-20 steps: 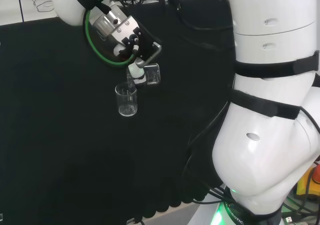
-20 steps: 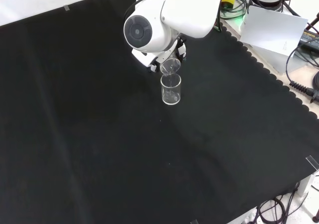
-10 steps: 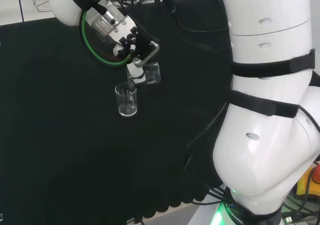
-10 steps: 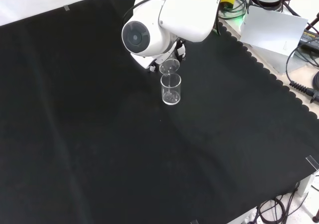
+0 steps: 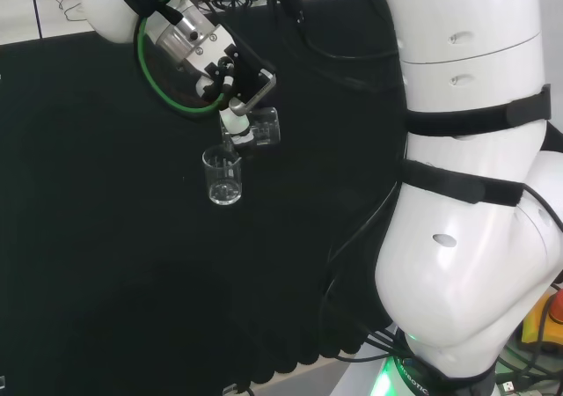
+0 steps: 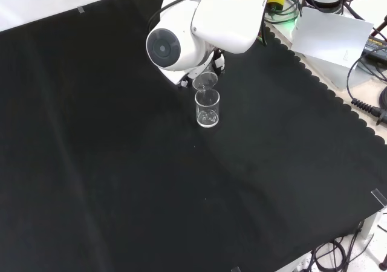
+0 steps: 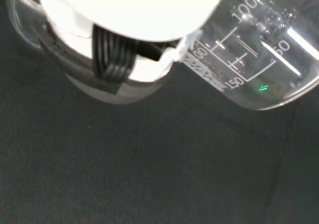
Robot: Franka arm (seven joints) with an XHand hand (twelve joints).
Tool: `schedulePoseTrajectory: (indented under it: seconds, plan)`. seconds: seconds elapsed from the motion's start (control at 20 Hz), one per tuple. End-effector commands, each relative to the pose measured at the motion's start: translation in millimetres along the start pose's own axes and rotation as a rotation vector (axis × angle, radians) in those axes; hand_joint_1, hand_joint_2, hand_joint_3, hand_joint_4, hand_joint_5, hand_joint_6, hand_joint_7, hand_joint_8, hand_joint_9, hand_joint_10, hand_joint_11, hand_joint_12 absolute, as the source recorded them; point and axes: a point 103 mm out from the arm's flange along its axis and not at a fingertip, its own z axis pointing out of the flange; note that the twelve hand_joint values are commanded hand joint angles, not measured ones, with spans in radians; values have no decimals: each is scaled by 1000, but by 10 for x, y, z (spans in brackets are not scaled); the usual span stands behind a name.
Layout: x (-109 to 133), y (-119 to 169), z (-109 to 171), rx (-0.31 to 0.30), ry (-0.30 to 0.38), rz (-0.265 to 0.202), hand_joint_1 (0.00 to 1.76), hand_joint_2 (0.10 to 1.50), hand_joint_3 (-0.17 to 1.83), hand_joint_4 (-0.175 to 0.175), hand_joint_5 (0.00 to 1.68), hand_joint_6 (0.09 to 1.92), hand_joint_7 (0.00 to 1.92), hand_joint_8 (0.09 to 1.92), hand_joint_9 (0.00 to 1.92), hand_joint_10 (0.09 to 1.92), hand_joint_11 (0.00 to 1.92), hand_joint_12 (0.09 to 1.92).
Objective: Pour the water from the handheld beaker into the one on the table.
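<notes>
Handheld beaker (image 5: 266, 126): clear glass, tipped over on its side in the air, its mouth turned toward the beaker on the cloth; in the front view its rim (image 6: 205, 80) hangs just above and behind that beaker's rim.
Hand (image 5: 236, 106): black and white, reaching down from the arm's wrist at the upper left of the head view; its fingers are curled round the tipped beaker and carry it.
Beaker on the table (image 5: 223, 176): clear, upright on the black cloth, just below and to the left of the tipped one in the head view; in the front view it stands near the middle of the cloth's upper half (image 6: 207, 108).
Water: I cannot tell how much either beaker holds; the wrist view shows droplets and bright glints inside the held glass.
Wrist view: the held beaker's wall with white graduation marks (image 7: 259, 59) sits close beside a blurred white part of the hand (image 7: 134, 5), with a black ribbed piece under it.
Black cloth (image 6: 121, 187): covers the bench, with a scalloped edge at the front view's right.
Arm: its big white links (image 5: 475, 194) stand at the right of the head view; a link with a round grey cap (image 6: 163, 48) stands before the hand in the front view.
</notes>
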Motion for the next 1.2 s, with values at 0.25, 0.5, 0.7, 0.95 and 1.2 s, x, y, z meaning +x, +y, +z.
schedulePoseTrajectory:
  seconds: [0.25,0.5,0.7,0.95,1.2]
  plan:
    - [31,7,-19,29,-15,7,1296,631,812,-175,1119,975,1180,955,1523,830,1138,778]
    - [42,1,-31,31,-19,11,1296,631,813,-175,1118,977,1179,957,1523,830,1139,779]
    - [54,-9,-44,30,-22,13,1296,631,814,-175,1118,978,1179,958,1524,831,1139,780]
    - [93,-12,-58,34,-18,4,1296,631,814,-175,1118,979,1178,959,1523,831,1139,780]
    - [100,-2,-54,37,-11,-3,1296,631,814,-175,1117,980,1178,960,1524,831,1139,780]
